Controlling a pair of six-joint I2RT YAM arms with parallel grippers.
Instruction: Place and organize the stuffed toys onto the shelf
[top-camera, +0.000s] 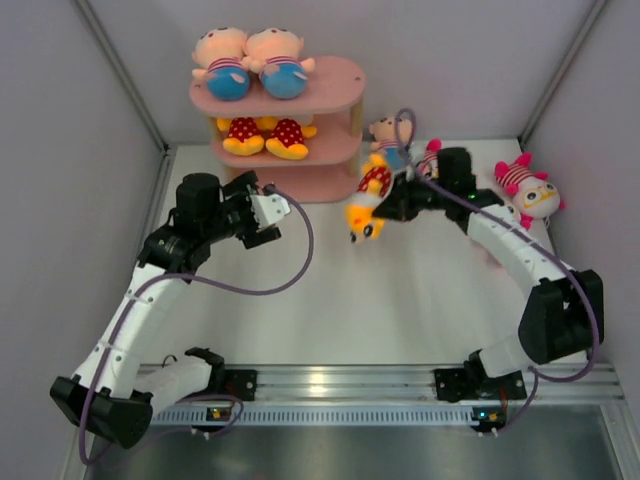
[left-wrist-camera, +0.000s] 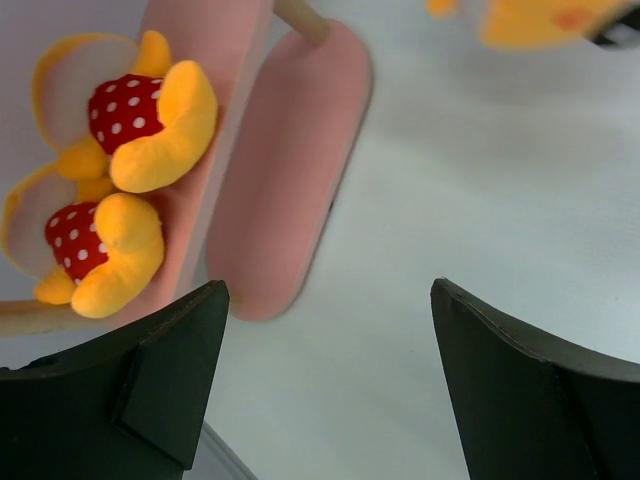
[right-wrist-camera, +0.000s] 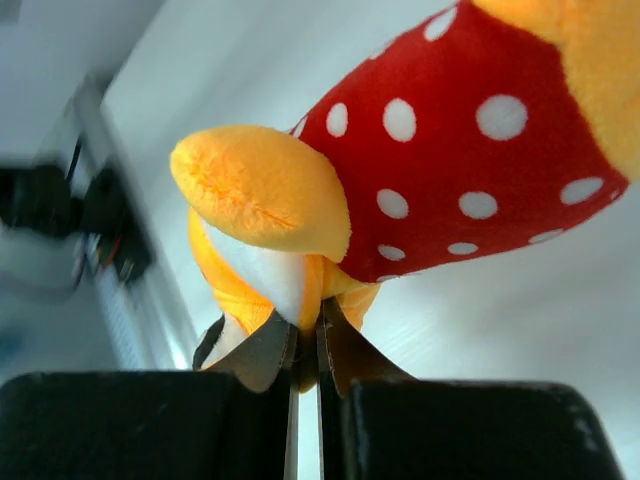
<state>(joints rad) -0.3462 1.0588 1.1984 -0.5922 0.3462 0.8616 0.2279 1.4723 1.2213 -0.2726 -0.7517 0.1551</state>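
Right fingers (right-wrist-camera: 262, 358) pinch dotted toy (right-wrist-camera: 450, 170) — seemingly aloft

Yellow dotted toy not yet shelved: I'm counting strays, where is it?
Top view, centre-right: the yellow dotted toy is pinched in the right gripper, just right of the shelf.

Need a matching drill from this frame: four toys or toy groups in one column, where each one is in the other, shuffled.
Things:
1. blue-pants dolls
2. dotted pair
3. lone dotted toy
4. white-faced toy

Places:
A. on the table
B. top board of the shelf
C. pinched in the right gripper
D. middle board of the shelf

Pairs: 1-B, 2-D, 3-C, 4-A
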